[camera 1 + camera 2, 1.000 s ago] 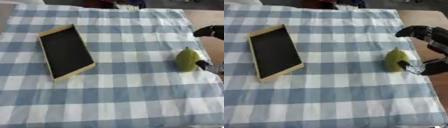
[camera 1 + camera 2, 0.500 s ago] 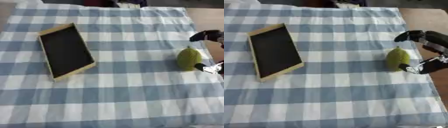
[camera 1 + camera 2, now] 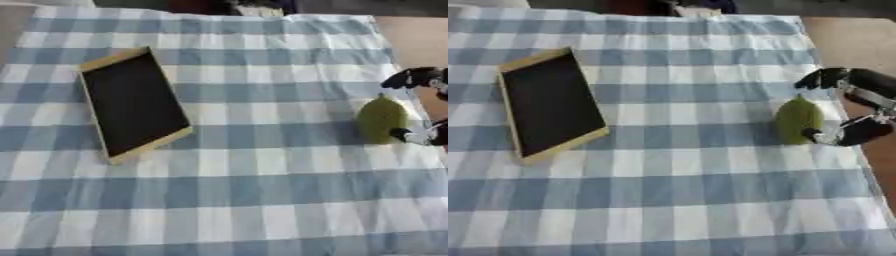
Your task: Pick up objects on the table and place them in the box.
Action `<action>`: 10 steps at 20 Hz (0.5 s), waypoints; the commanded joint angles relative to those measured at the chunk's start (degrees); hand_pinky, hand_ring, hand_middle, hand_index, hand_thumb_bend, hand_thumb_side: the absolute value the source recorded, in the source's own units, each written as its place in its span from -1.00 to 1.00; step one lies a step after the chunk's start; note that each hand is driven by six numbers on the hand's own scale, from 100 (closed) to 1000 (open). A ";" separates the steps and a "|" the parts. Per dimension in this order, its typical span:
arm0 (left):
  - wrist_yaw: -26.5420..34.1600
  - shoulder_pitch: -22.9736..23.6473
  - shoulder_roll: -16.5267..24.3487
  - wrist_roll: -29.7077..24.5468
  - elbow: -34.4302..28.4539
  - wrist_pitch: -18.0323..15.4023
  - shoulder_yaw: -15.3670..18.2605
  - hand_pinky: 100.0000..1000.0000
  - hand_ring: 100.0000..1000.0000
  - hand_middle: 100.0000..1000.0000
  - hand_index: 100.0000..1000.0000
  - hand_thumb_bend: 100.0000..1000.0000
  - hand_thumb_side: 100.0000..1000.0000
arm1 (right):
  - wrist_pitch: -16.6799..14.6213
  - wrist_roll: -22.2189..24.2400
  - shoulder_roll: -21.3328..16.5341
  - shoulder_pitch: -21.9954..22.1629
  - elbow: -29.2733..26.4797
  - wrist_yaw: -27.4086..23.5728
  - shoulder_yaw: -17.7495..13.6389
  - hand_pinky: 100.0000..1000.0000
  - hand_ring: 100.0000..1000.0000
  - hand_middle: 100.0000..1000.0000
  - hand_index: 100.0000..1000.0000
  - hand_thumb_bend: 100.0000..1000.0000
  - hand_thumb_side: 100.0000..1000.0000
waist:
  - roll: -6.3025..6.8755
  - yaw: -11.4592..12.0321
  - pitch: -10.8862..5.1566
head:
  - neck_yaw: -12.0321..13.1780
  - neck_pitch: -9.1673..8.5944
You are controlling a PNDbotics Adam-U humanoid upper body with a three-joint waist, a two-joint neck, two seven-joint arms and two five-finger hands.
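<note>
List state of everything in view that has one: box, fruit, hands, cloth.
Box: open-topped, nothing inside, lying flat and askew on the left of the table.
Green fruit: upright on the cloth, not lifted, outside the box.
Right hand: fingers curved around the fruit from its right side, thumb at its base; not clearly closed on it.
Left hand: not in view.
Checked cloth: spread flat over the table.

A table covered by a blue and white checked cloth [image 3: 227,200] is shown. A shallow box [image 3: 134,102] with a pale rim and a dark inside is seen at the left. Near the right edge a green pear [image 3: 381,119] stands upright, flanked by the right hand [image 3: 418,79], whose curved fingers and thumb lie beside it.
</note>
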 commanded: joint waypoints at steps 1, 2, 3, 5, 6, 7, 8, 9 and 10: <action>0.19 -0.47 1.04 -0.26 -1.02 -0.11 0.24 0.27 -0.09 0.39 0.66 -1.00 -0.13 | 0.07 0.45 -1.19 -0.92 1.73 1.07 -0.24 0.65 0.66 0.66 0.79 -0.35 -0.61 | 0.18 0.08 -0.78 | -0.05 -0.70; 0.20 -0.48 1.03 -0.25 -1.02 -0.12 0.25 0.27 -0.09 0.39 0.66 -1.00 -0.13 | 0.01 0.73 -1.10 -1.00 2.32 1.23 -0.15 0.65 0.66 0.66 0.79 -0.35 -0.60 | 0.19 0.10 -0.76 | -0.05 -0.73; 0.19 -0.48 1.01 -0.25 -1.02 -0.13 0.25 0.27 -0.09 0.39 0.66 -1.00 -0.13 | -0.04 1.05 -1.01 -1.09 2.91 1.41 -0.05 0.64 0.66 0.66 0.79 -0.35 -0.60 | 0.20 0.10 -0.75 | -0.05 -0.76; 0.21 -0.50 0.95 -0.26 -1.02 -0.11 0.25 0.27 -0.10 0.39 0.66 -1.00 -0.13 | -0.03 1.64 -0.77 -1.26 4.16 1.84 0.14 0.64 0.66 0.66 0.79 -0.34 -0.62 | 0.19 0.13 -0.72 | -0.03 -0.87; 0.21 -0.51 0.93 -0.28 -1.02 -0.10 0.24 0.27 -0.10 0.39 0.66 -1.00 -0.13 | -0.07 1.93 -0.57 -1.37 4.84 2.00 0.25 0.64 0.66 0.66 0.80 -0.35 -0.66 | 0.19 0.16 -0.71 | -0.03 -0.89; 0.22 -0.53 0.90 -0.29 -1.02 -0.10 0.24 0.27 -0.10 0.39 0.66 -1.00 -0.13 | -0.16 2.21 -0.37 -1.50 5.54 2.00 0.36 0.64 0.66 0.66 0.80 -0.36 -0.66 | 0.19 0.19 -0.70 | -0.03 -0.91; 0.23 -0.54 0.88 -0.29 -1.02 -0.10 0.25 0.27 -0.10 0.39 0.66 -1.00 -0.13 | -0.24 2.42 -0.18 -1.66 6.20 1.95 0.44 0.64 0.65 0.65 0.81 -0.37 -0.68 | 0.19 0.23 -0.68 | -0.01 -0.93; 0.24 -0.54 0.84 -0.30 -1.02 -0.09 0.25 0.27 -0.10 0.39 0.66 -1.00 -0.13 | -0.24 2.55 0.05 -1.87 6.90 1.97 0.50 0.64 0.65 0.65 0.81 -0.38 -0.70 | 0.20 0.28 -0.65 | 0.00 -0.97; 0.26 -0.54 0.81 -0.31 -1.02 -0.09 0.25 0.27 -0.10 0.39 0.66 -1.00 -0.12 | -0.26 2.63 0.23 -2.05 7.50 2.05 0.58 0.63 0.64 0.64 0.81 -0.38 -0.72 | 0.21 0.32 -0.62 | 0.00 -0.99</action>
